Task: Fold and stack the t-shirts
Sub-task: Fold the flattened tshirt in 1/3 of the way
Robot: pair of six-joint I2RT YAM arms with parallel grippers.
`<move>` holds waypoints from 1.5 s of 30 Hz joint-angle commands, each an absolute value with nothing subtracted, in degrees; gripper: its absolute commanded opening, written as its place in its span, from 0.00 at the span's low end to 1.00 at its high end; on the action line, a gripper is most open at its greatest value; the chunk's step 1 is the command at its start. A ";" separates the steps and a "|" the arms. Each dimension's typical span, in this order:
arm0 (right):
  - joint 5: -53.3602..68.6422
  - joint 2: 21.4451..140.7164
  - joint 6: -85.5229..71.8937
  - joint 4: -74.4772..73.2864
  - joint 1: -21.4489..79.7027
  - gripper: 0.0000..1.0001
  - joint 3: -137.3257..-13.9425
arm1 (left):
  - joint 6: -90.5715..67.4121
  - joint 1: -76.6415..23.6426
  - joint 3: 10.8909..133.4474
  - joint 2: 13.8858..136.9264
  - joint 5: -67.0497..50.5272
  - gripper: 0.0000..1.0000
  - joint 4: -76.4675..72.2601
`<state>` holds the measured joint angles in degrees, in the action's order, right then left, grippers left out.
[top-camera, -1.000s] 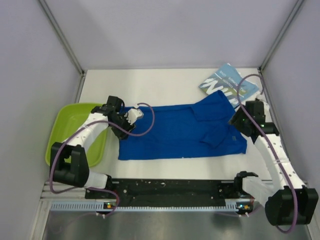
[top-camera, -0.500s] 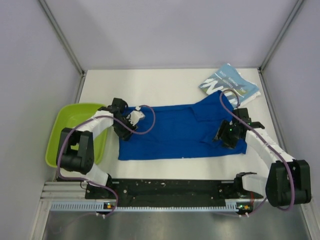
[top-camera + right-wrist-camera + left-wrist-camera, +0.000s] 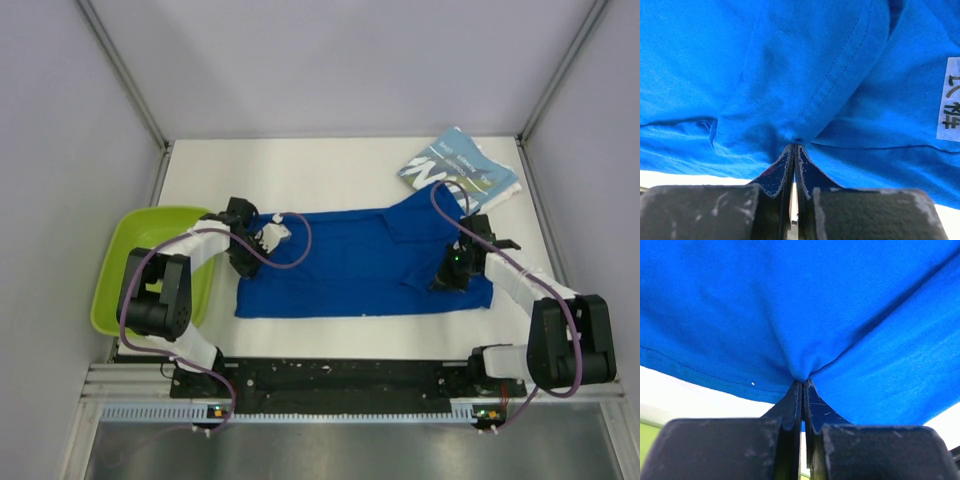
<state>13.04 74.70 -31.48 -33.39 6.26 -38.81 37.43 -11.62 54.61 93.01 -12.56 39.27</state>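
The white tabletop (image 3: pixel 330 165) carried everything. Across it, stretched between the two tools, lay the royal blue t-shirt (image 3: pixel 340 270), spread mostly flat, with one sleeve doubled back onto the body just beside the right tool (image 3: pixel 447 280). On the outer side of the left tool (image 3: pixel 258 243), away from the shirt, sat the lime-green tub (image 3: pixel 150 250). Beyond the right tool, toward the far corner, the teal t-shirt (image 3: pixel 455 165) lay already folded, white lettering up and touching the blue one's far edge.

The blue shirt looked light and limp. It would probably drape and sag from any point it was lifted by, offer no stiffness to push against, and slide easily over the smooth tabletop. It seemed robust, so the risk was an untidy fold rather than damage. Two spread pinches near opposite ends, at hems or seams where the cloth is doubled, looked the best hold for keeping an edge straight.

In its wrist view, the left tool (image 3: pixel 802 385) was drawn fully together, its fingers (image 3: pixel 816 405) meeting with a small pucker of blue cloth nipped at the tips. Creases radiated from that point, and the stitched hem (image 3: pixel 700 374) ran just to one side. The right tool (image 3: pixel 794 147) was likewise clamped tight on the cloth, pinching where the folded sleeve's (image 3: pixel 810 75) stitched edge met the body. A white label (image 3: pixel 950 100) with dark characters lay off to its side.
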 commanded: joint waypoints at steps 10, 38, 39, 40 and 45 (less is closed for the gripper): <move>16.61 73.91 -29.97 -29.72 6.77 0.00 -47.72 | 34.98 -10.63 53.70 89.47 -11.43 0.00 40.08; 14.04 68.29 16.07 -35.95 22.32 0.57 -59.40 | 33.05 -10.63 53.08 87.80 -11.07 0.00 39.29; 16.06 68.55 24.18 -36.12 22.24 0.60 -59.76 | 32.96 -10.63 52.91 87.72 -11.34 0.00 38.94; 16.69 68.73 32.44 -37.08 22.24 0.61 -59.24 | 33.05 -10.63 52.74 87.63 -11.42 0.00 38.67; 18.08 67.86 48.68 -42.89 22.59 0.65 -51.79 | 33.05 -10.63 51.42 87.01 -10.90 0.00 37.62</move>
